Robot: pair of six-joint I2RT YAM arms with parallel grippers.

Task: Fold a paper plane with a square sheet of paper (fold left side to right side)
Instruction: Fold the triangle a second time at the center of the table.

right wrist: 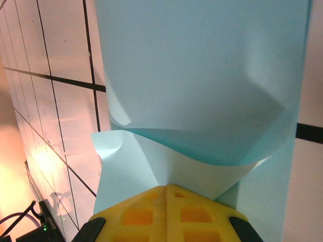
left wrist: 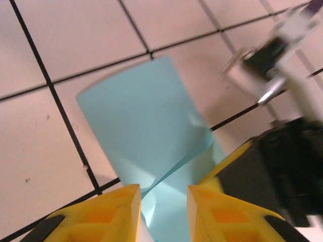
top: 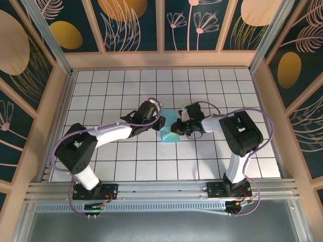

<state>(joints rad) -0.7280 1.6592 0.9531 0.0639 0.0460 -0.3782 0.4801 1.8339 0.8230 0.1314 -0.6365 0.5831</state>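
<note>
The white gridded table [top: 101, 161] is glossy tile with black lines. At mid-frame in the top view lies the square sheet of paper [top: 169, 135], thin, matte, light-blue, curled over itself, long axis running up-frame. The right gripper [right wrist: 166, 187] pinches its lifted edge, yellow fingers together; the left gripper [left wrist: 164, 194] is above it from frame-left, fingers parted.

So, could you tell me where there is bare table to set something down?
Free: the tile rows along the back wall, and the near rows between left arm base and right arm base. Crowded: the middle, where both arms' jaws meet at the light-blue paper.
</note>
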